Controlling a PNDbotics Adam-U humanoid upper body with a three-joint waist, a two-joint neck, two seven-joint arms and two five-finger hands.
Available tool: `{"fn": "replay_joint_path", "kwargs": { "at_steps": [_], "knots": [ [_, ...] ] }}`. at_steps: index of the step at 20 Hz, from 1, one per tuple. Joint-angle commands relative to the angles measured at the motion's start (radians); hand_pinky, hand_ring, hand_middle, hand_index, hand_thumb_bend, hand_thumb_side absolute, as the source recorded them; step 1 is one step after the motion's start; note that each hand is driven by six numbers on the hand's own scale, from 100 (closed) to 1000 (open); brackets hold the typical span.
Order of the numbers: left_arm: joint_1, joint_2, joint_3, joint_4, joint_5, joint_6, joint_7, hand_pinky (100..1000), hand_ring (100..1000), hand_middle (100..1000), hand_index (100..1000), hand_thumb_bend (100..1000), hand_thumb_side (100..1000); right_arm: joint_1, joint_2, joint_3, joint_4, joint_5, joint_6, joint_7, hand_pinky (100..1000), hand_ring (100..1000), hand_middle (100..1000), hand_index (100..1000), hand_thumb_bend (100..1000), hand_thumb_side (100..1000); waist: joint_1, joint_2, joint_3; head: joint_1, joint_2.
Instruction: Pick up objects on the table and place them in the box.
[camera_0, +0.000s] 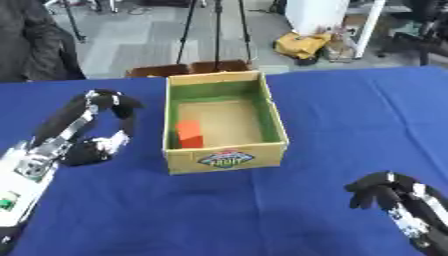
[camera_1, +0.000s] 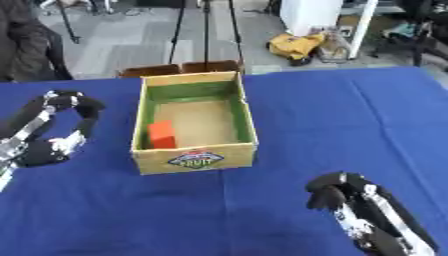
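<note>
The left hand (camera_0: 96, 135) is seen left of the box (camera_0: 225, 159), fingers and thumb curved into an empty arc with nothing held. The right hand (camera_1: 337, 195) is half open, empty, near the lower right corner. An orange block (camera_0: 189, 134) lies inside the box, against its left wall, on the blue table (camera_0: 350, 115).

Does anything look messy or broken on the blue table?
Nothing stands out. The box sits upright on the blue table with its top open, and the orange block lies inside by its left wall. Nothing is spilled or torn. Both the left hand and right hand hold nothing.
</note>
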Motion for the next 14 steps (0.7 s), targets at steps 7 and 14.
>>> {"fn": "replay_joint_path", "kwargs": {
  "at_steps": [7, 14],
  "knots": [
    [0.155, 0.063, 0.097, -0.215, 0.400, 0.208, -0.078, 567, 529, 528, 773, 124, 896, 0.000, -0.018, -0.011, -0.004, 0.003, -0.002, -0.006, 765, 529, 412, 696, 100, 610, -0.005, -0.025, 0.014, -0.010, -0.006],
    [0.243, 0.103, 0.176, -0.296, 0.577, 0.310, -0.143, 576, 534, 534, 785, 117, 940, 0.005, -0.020, -0.013, -0.002, 0.005, -0.003, -0.009, 764, 529, 412, 696, 100, 612, -0.003, -0.030, 0.022, -0.015, -0.005]
  ]
}}
